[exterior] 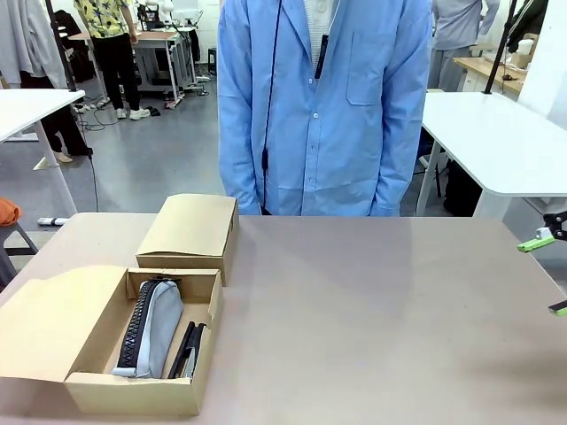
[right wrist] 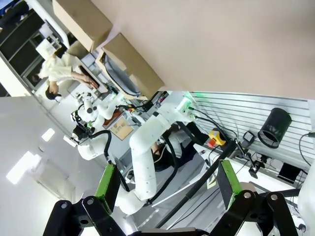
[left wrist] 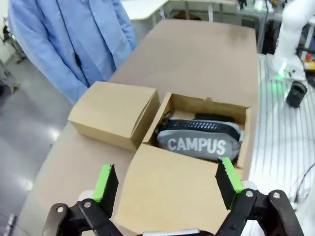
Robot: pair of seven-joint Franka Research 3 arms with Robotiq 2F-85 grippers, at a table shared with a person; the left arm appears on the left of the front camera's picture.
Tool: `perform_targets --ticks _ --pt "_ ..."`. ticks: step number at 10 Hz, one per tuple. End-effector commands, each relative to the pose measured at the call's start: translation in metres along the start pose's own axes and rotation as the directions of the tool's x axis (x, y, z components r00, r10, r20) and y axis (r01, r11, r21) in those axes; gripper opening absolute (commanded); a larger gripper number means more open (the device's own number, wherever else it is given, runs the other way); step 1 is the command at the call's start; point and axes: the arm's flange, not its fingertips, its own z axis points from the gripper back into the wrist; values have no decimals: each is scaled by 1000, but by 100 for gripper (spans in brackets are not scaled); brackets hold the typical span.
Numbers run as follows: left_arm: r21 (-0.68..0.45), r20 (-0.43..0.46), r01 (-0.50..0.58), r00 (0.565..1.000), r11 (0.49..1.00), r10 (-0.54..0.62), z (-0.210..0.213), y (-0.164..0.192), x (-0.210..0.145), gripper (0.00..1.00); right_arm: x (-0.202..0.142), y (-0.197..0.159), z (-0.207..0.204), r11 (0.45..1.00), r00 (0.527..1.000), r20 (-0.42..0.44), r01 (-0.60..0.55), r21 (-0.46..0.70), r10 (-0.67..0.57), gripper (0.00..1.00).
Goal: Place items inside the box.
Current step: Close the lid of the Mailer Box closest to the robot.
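1. The box [exterior: 106, 341] sits at the bench's [exterior: 372, 310] near-left corner, lid flap folded outward, open.
2. Inside it lie the zip pouch [exterior: 152, 329] and, just beside it, slim black items [exterior: 188, 351]; stapler and pen cannot be told apart here.
3. No items are seen loose on the bench; loading appears complete. Judged remaining: closing the flap, if required.
4. A smaller closed cardboard box [exterior: 190, 230] stands just behind.
5. Left end effector [left wrist: 167, 184]: spread wide above the flap, holding nothing.
6. Right end effector [exterior: 549, 266]: at the bench's right edge, fully spread, holding nothing.
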Motion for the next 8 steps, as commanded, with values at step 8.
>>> perform_targets --ticks 8 --pt "-194 -53 135 988 972 -147 -36 109 -129 100 -3 1 2 1000 1000 -3 8 0 -8 100"
